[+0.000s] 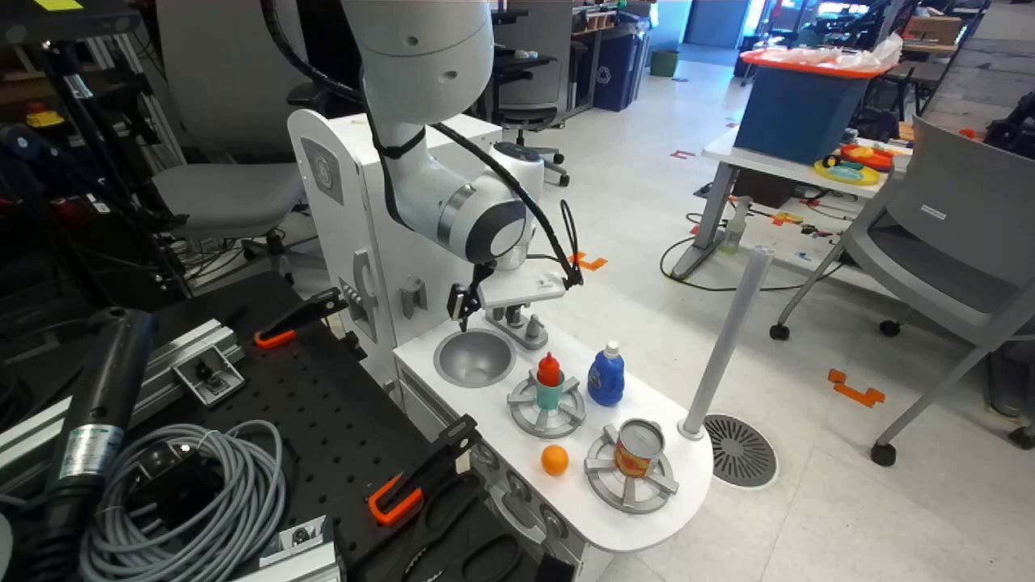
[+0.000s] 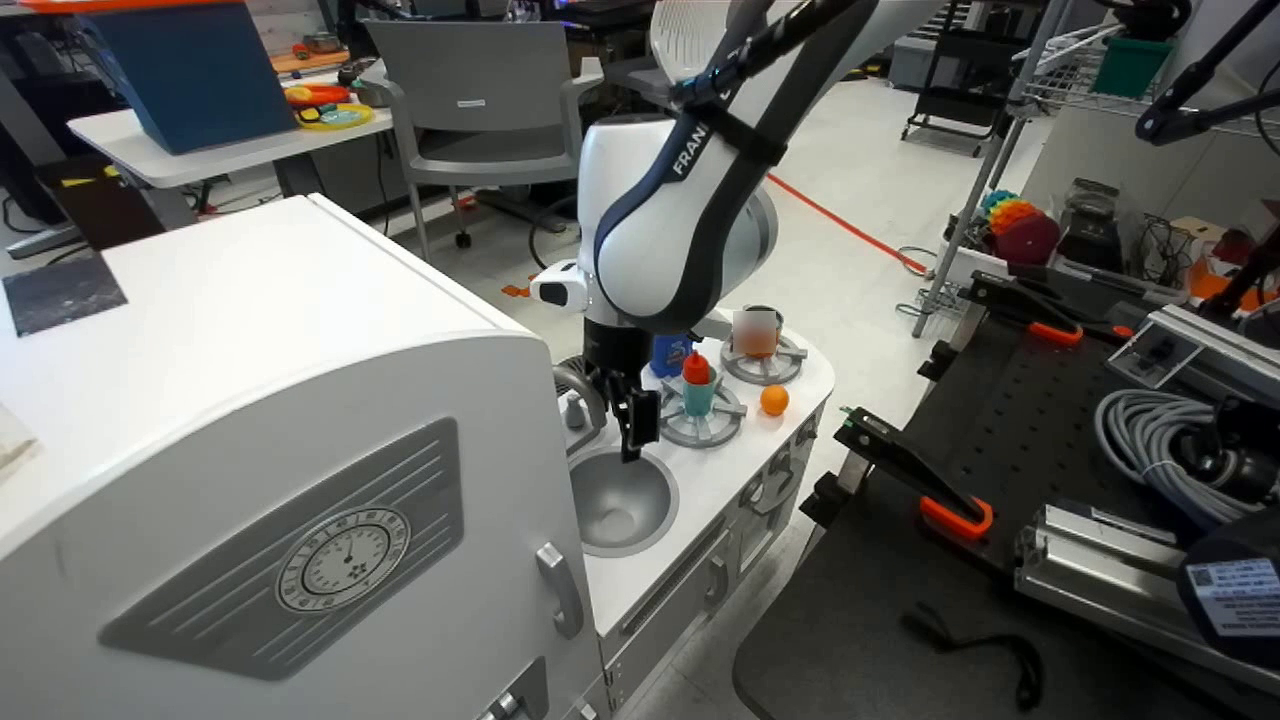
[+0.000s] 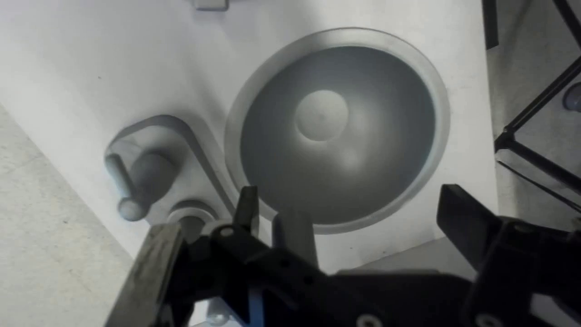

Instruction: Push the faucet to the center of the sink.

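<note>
The robot's claw (image 3: 352, 202) is spread wide, with its two fingers (image 3: 248, 204) well apart. It hangs just beside the gray faucet (image 2: 592, 392), which stands at the edge of the round sink (image 3: 381, 136). In the wrist view the faucet's spout shows between the fingers, closer to one of them, by the sink's rim. I can't tell if they touch.

The big white arm (image 2: 650, 262) has dark letters on it. I can read FRAN, up to a black strap (image 2: 752, 138). The tall white cupboard (image 2: 300, 270) has a round dial (image 2: 345, 560) with tiny numbers all around. The blue bottle (image 1: 606, 380) has a label, but I can't read its words, and the same goes for the can (image 1: 633, 462). A white sticker (image 2: 1235, 597) near the gray cable (image 2: 1150, 450) is full of small print. Far back, a dark blue bin (image 1: 623, 73) wears white recycling arrows.
</note>
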Tool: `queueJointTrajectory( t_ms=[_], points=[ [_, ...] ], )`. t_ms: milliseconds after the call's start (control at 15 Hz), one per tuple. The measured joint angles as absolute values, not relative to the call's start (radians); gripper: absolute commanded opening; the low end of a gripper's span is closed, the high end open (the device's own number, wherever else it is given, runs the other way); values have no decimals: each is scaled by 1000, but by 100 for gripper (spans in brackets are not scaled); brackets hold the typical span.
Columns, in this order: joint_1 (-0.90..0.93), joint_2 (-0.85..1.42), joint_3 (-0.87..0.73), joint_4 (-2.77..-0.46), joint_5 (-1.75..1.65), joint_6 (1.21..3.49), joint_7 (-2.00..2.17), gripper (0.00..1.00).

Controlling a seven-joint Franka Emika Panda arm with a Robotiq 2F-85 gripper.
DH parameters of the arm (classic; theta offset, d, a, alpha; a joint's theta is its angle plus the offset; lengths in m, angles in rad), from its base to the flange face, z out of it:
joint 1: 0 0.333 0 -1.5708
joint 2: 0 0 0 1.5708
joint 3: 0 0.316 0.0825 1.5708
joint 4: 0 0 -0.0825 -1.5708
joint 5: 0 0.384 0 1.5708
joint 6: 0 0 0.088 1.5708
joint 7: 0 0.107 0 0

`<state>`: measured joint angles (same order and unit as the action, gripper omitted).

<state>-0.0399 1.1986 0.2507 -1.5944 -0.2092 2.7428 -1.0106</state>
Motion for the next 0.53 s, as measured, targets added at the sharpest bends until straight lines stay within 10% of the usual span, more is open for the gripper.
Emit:
queueJointTrajectory(
  t_ms=[533],
  points=[
    [-48,1187,303,-1637,-200,2742,-1028,100]
  ],
)
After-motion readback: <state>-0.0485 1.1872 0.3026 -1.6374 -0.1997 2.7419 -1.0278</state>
